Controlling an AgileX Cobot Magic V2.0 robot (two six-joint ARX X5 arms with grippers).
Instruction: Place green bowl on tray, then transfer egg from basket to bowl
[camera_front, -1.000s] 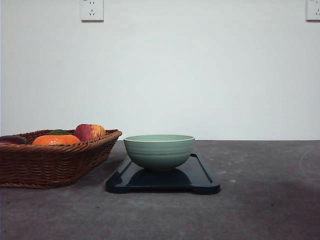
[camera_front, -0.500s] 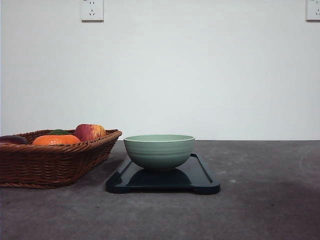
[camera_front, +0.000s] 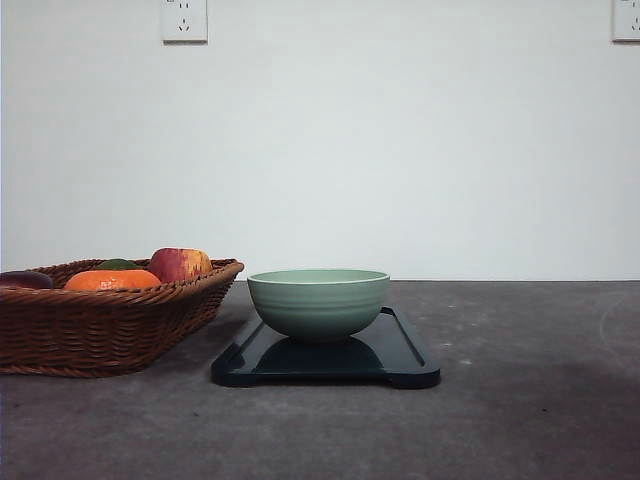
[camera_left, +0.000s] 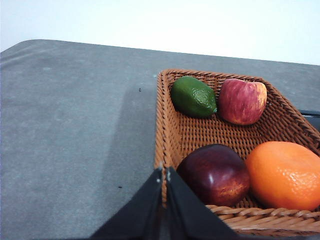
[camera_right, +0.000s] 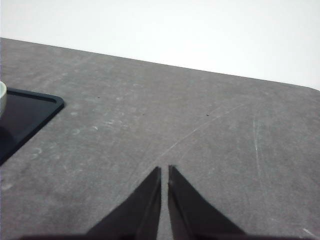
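Observation:
The pale green bowl (camera_front: 318, 300) stands upright on the dark tray (camera_front: 400, 355) at the middle of the table. To its left sits the brown wicker basket (camera_front: 100, 325). No egg shows among the fruit in the basket (camera_left: 165, 115); it is hidden or out of view. My left gripper (camera_left: 164, 172) is shut with nothing in it, its tips at the basket's near rim. My right gripper (camera_right: 164, 170) is shut and empty over bare table, to the right of the tray's corner (camera_right: 25, 112) and a sliver of the bowl's rim (camera_right: 2, 97).
In the basket lie a green avocado (camera_left: 194, 96), a red-yellow apple (camera_left: 242, 100), a dark red fruit (camera_left: 215, 173) and an orange (camera_left: 282, 175). A white wall with two outlets (camera_front: 184, 19) closes the table's far edge. Grey tabletop stretches right of the tray.

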